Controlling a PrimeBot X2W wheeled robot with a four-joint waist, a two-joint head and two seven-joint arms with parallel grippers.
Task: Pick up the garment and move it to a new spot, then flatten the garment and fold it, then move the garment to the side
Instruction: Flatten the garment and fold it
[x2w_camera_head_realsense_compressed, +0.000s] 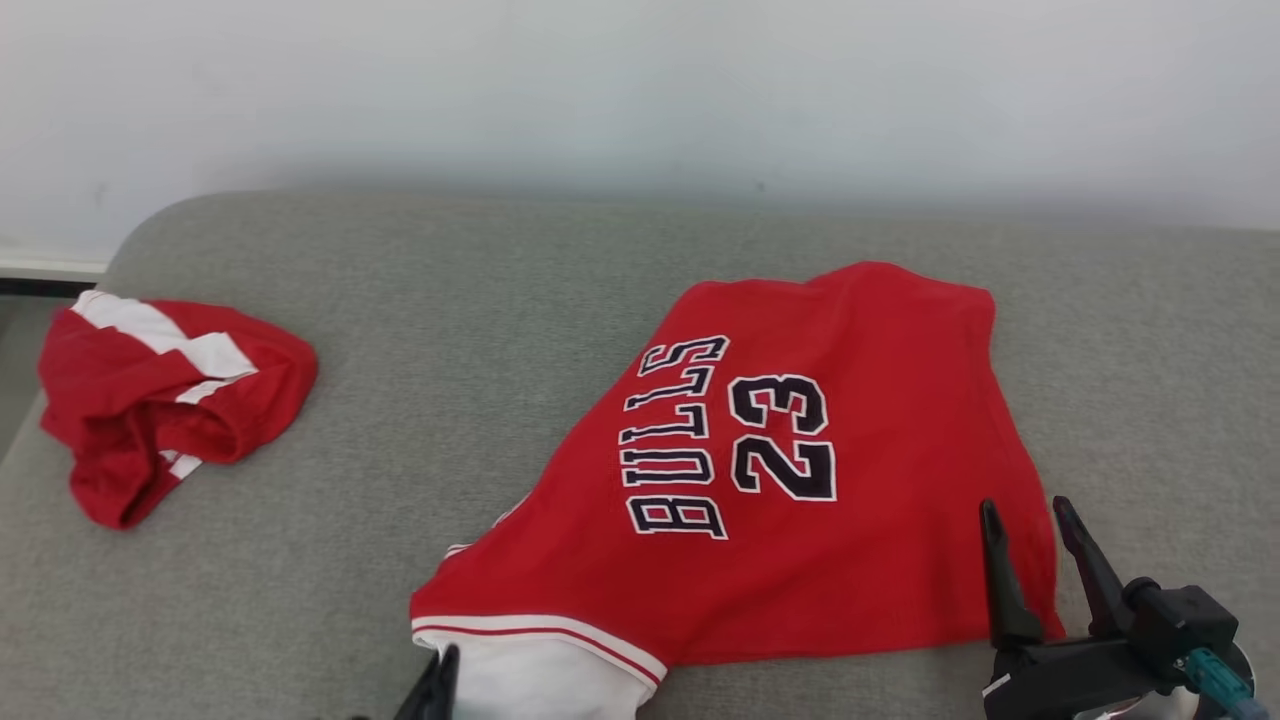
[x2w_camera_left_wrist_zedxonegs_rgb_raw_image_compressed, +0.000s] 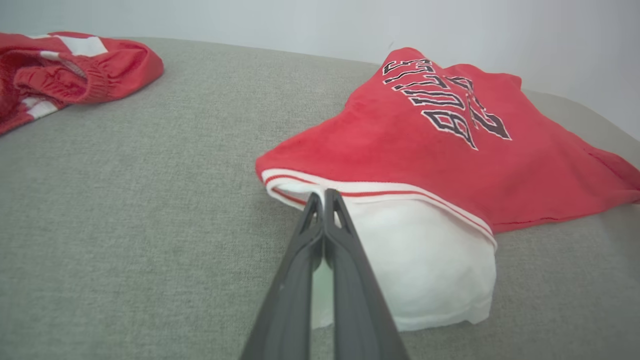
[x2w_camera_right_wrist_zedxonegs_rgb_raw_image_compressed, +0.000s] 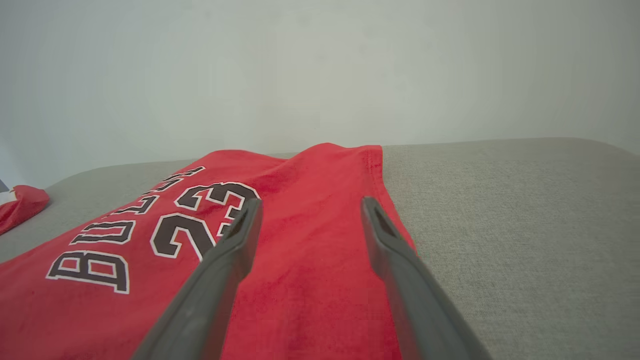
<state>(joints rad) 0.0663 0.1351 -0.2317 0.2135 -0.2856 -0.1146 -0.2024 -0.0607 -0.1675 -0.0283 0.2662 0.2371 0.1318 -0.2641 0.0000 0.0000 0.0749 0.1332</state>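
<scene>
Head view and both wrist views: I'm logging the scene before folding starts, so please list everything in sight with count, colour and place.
jersey: 1, red with dark BULLS 23 lettering, white striped trim and a white part at its near end; lying spread on the centre-right of the padded surface
crumpled garment: 1, red with white stripes; bunched at the far left of the padded surface, apart from the jersey
padded surface: 1, grey; under both garments
wall: 1, pale; behind the surface
left claw: 1, dark; shut on the jersey's white-trimmed near edge
right claw: 1, dark; open, over the jersey's near right corner
</scene>
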